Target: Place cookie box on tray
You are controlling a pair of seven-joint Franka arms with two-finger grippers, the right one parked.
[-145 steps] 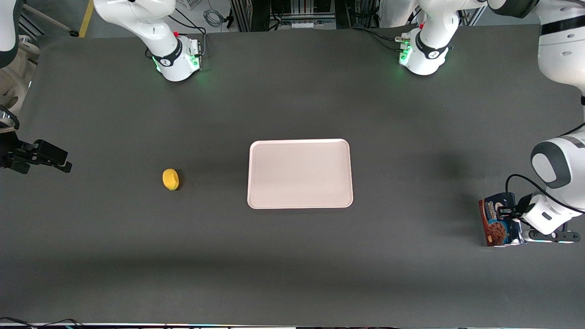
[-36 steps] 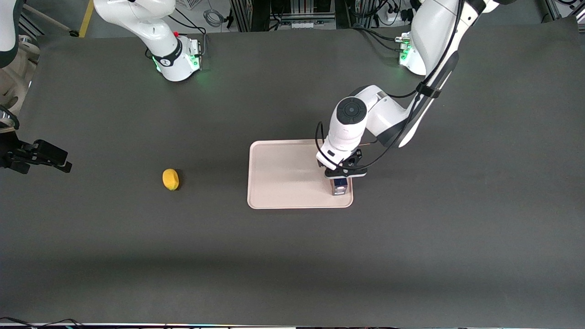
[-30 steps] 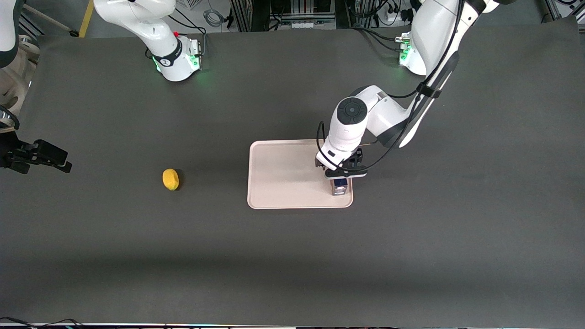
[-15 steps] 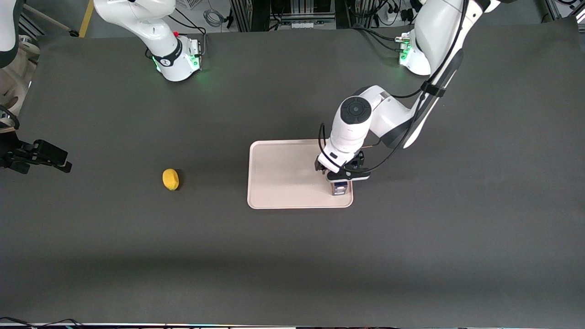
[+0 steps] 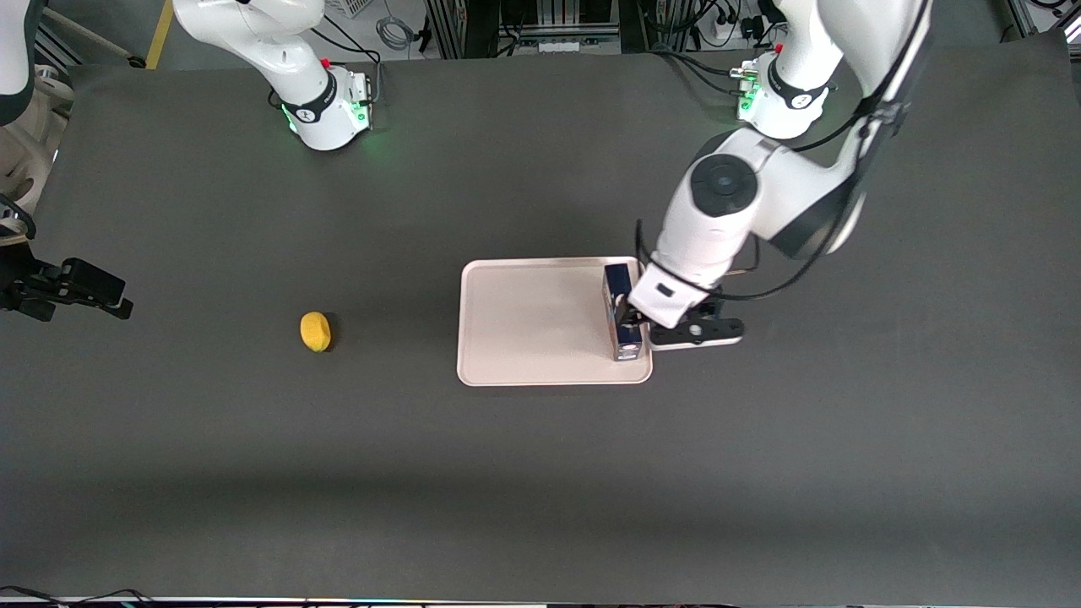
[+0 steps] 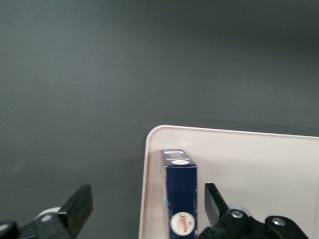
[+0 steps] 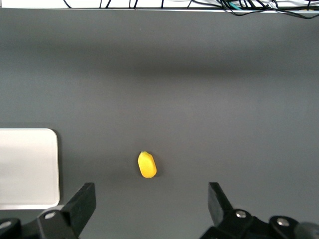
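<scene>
The cookie box (image 5: 619, 291), a dark navy carton with a round white-red logo on its narrow end, stands on the pale pinkish tray (image 5: 524, 321) at the tray's edge toward the working arm's end. My left gripper (image 5: 654, 325) hangs above that edge, open and empty. In the left wrist view the box (image 6: 179, 191) stands free between the spread fingers (image 6: 79, 209), close to one of them and touching neither. The tray (image 6: 259, 164) lies under it. The gripper (image 6: 147, 206) holds nothing.
A small yellow lump (image 5: 315, 331) lies on the dark table mat toward the parked arm's end, apart from the tray; it also shows in the right wrist view (image 7: 147, 165), with a tray corner (image 7: 27, 167) beside it.
The gripper has come off the box, risen and shifted toward the working arm's end. The box stays on the tray where it was.
</scene>
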